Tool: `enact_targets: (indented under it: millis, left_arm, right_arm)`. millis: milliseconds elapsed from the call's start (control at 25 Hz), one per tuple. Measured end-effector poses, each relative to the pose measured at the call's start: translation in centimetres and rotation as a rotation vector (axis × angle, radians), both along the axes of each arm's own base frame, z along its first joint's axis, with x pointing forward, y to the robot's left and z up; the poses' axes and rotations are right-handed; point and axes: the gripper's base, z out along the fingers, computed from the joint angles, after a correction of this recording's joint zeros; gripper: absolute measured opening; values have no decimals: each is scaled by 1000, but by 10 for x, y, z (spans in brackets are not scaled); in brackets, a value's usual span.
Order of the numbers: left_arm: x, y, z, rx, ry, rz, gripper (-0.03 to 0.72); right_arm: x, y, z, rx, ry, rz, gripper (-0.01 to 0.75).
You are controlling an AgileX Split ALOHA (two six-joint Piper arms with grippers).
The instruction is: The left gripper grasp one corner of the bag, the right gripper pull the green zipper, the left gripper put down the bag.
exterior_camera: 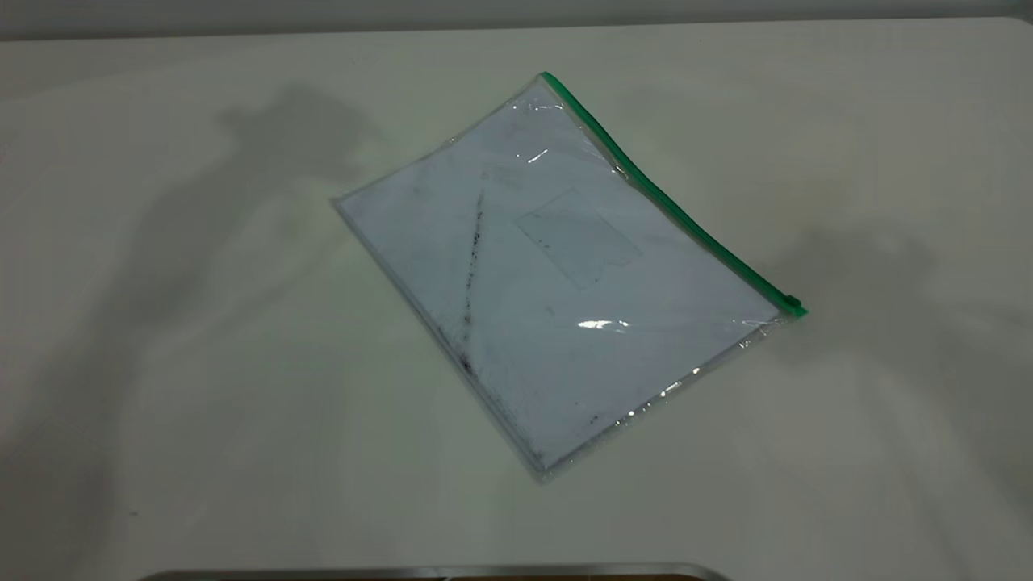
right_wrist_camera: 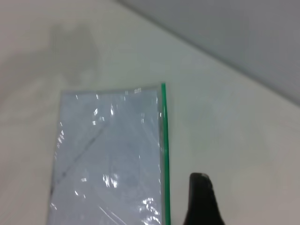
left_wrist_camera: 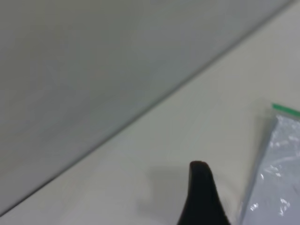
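Note:
The bag [exterior_camera: 557, 282] lies flat on the white table, turned at an angle, with a white sheet, a dark smudge line and a small clear pocket showing through. The green zipper [exterior_camera: 670, 202] runs along its right long edge, with the slider tab [exterior_camera: 795, 305] at the near right corner. The far corner [exterior_camera: 550, 81] bears the strip's other end. Neither gripper shows in the exterior view. In the left wrist view a black tip of my left gripper [left_wrist_camera: 199, 169] is above bare table beside the bag [left_wrist_camera: 279, 183]. My right gripper [right_wrist_camera: 199, 182] hovers high above the table.
A grey wall [exterior_camera: 484, 12] runs behind the table's far edge. A metal rim [exterior_camera: 436, 571] sits at the table's front edge. The arms' shadows fall on the table left and right of the bag.

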Motion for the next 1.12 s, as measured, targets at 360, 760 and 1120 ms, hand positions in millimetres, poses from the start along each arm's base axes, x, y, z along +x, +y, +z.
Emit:
enact_targets:
  millis: [360, 760, 1120]
  left_arm:
    - [-81, 30, 95, -95, -187, 180, 589]
    - [-204, 61, 95, -132, -85, 253, 588]
    - [-312, 87, 35, -103, -3, 260, 588]
  right_arm:
    - [-102, -20, 13, 25, -92, -42, 555]
    - [-233, -41, -33, 52, -177, -29, 557]
    - [-295, -55, -109, 70, -160, -82, 557]
